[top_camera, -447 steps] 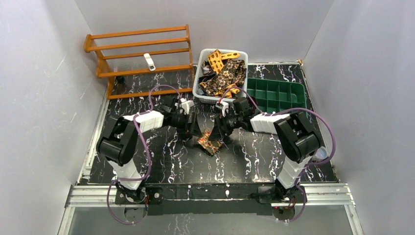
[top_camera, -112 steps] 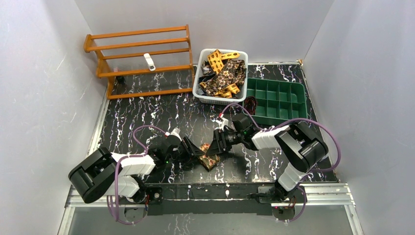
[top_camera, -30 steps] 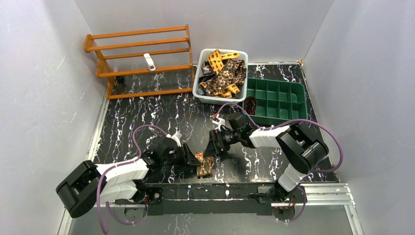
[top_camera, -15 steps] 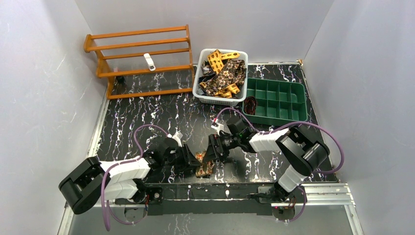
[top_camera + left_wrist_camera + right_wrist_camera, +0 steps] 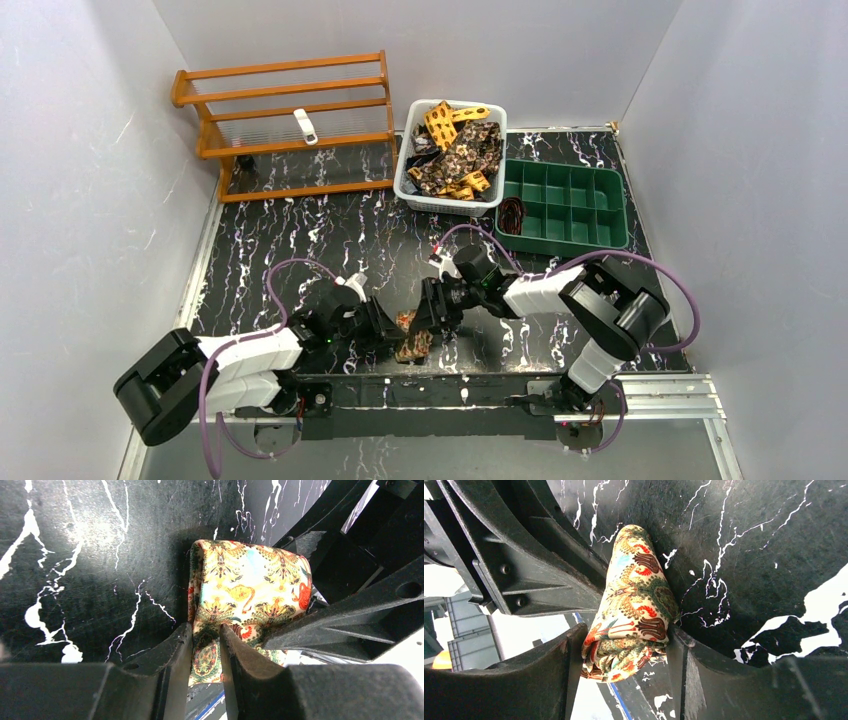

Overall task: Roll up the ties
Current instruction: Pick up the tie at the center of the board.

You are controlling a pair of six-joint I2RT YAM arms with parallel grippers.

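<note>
Top external: white basket (image 5: 401,182) holds loose ties (image 5: 455,160), green tray (image 5: 580,200) one dark coil (image 5: 512,214); left jaws pinch the folded tie (image 5: 412,341), right jaws still open around it.

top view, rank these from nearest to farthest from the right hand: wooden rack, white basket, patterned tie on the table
1. patterned tie: right at the right hand, near the table's front edge.
2. white basket: straight behind, far centre.
3. wooden rack: far left corner.
</note>
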